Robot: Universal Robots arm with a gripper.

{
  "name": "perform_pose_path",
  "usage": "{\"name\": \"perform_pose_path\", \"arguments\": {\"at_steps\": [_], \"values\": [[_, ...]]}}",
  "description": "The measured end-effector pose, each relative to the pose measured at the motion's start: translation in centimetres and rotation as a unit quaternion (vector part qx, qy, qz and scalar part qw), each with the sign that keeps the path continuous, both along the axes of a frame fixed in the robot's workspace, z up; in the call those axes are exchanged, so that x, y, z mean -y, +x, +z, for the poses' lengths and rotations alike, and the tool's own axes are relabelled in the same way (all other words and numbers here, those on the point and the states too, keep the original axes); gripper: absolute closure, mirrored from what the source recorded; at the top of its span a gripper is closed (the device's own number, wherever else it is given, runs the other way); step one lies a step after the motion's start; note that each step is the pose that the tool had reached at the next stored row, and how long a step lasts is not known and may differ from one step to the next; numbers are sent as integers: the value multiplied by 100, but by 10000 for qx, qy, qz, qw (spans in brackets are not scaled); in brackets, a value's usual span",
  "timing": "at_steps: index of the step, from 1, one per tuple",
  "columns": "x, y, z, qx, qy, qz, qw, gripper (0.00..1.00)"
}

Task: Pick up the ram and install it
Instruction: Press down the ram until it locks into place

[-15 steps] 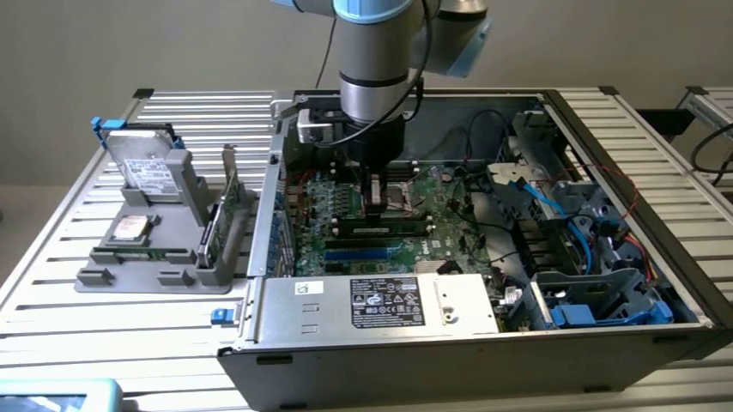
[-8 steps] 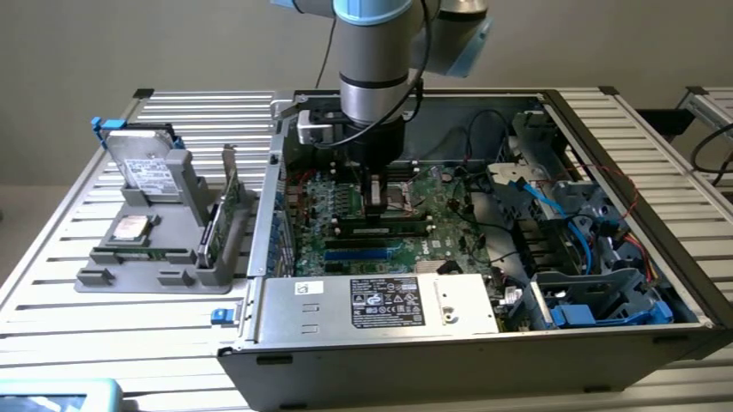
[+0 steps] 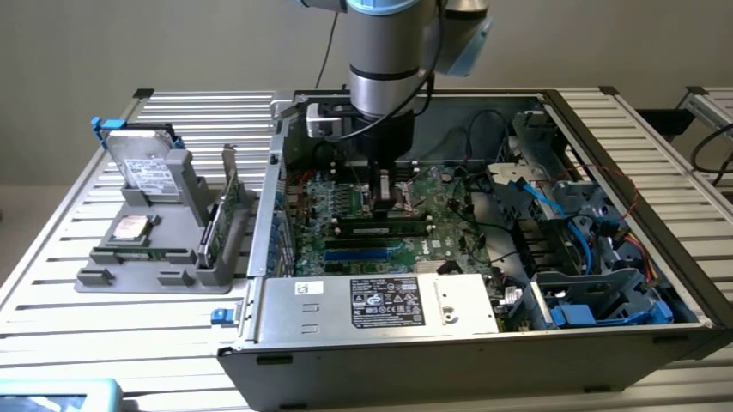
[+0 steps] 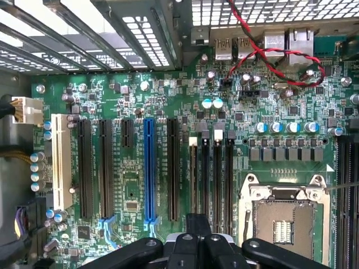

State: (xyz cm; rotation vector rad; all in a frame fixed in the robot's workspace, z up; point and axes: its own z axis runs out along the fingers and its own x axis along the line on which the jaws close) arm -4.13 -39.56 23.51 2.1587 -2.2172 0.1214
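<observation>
1. Exterior view: the arm comes down from the top centre of the frame into the open computer case; the gripper sits low over the motherboard, just right of the frame's centre.
2. Its fingers are closed together with nothing between them; in the wrist view the gripper shows as dark linkage pressed shut above the board, and no part is carried.
3. The ram, a thin green stick with dark chips, stands in a black slot just below the gripper in the exterior view, close to it; whether the fingertips touch its upper edge I cannot tell.
4. Blue slots lie parallel just below the ram; the silver power supply with its label lies lower still, at lower centre.
5. At the left of the exterior view a grey stand rests on the slatted table, well apart from the gripper; it carries a boxy silver drive, a taller green card and a second thin green stick.
</observation>
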Motion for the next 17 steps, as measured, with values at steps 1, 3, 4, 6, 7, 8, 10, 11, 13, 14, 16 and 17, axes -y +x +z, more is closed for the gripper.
{"name": "perform_pose_path", "arguments": {"at_steps": [1,3,4,6,7,8,10,11,13,14,16,17], "values": [[0,16,10,-29,0,0,10000,89],[0,50,32,-96,1,0,10000,89],[0,76,41,-116,0,0,9999,89],[-1,129,55,-146,1,0,9999,89],[-1,154,59,-161,1,0,9999,89],[0,170,61,-173,1,0,9999,89],[1,182,61,-177,1,0,9998,89],[0,184,61,-179,0,0,9998,89],[0,184,61,-179,0,0,9998,89],[0,184,61,-179,0,0,9998,89],[0,184,61,-179,0,0,9998,89],[0,184,61,-179,0,0,9998,89]]}}
